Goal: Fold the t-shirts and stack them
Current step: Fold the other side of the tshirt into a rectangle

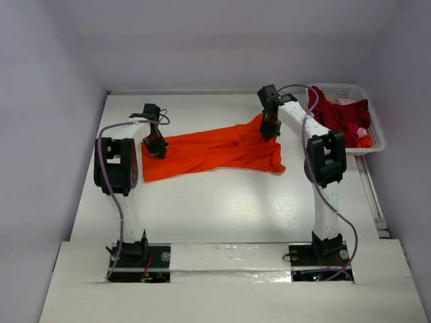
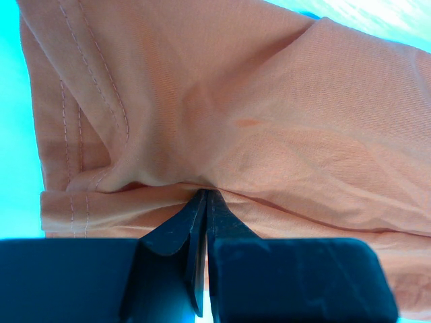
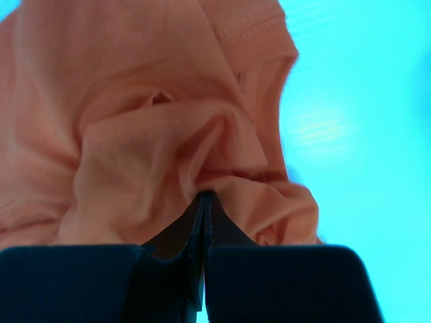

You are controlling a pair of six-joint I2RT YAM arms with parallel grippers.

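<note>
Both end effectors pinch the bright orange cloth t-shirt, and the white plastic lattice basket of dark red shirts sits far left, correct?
No: the top external view shows the basket of dark red shirts far right. The left end effector and right end effector do pinch the orange t-shirt.

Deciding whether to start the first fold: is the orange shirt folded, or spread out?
Spread out, rumpled, not folded: the orange shirt lies stretched between the left gripper and right gripper, each shut on an end.
</note>
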